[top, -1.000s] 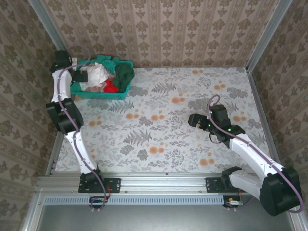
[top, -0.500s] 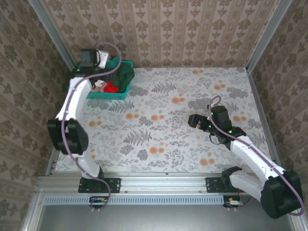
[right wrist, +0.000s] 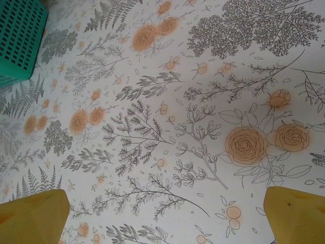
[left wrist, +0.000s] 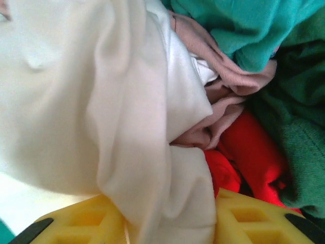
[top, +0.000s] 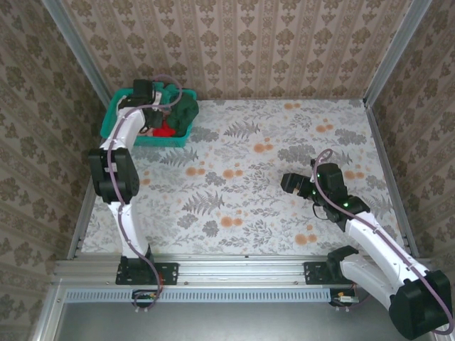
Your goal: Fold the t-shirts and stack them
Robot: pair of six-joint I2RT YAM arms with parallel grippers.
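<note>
Hardly shifted from 1 second ago, the right arm stays low over the near right of the counter (top: pixel 234 163), its right tool (top: pixel 290 183) spread wide and empty. The left arm, though, has swung rightward over the basket (top: pixel 160 141) at about the same height. At the far left the t-shirts (top: pixel 183 112) lie heaped inside: white shirt (left wrist: pixel 66 86), pink shirt (left wrist: pixel 228 84), red shirt (left wrist: pixel 254 152), teal shirt (left wrist: pixel 238 25), dark green shirt (left wrist: pixel 304 117). The left tool (left wrist: pixel 170 223) straddles a fold of the white shirt, narrower than before; whether it pinches yet I cannot tell. It is best to bite that 1 fold alone, deep, then lift slowly so the tangled pink shirt drops free. The left arm reaches far forward — elbow raised, wrist bent down over the basket.
</note>
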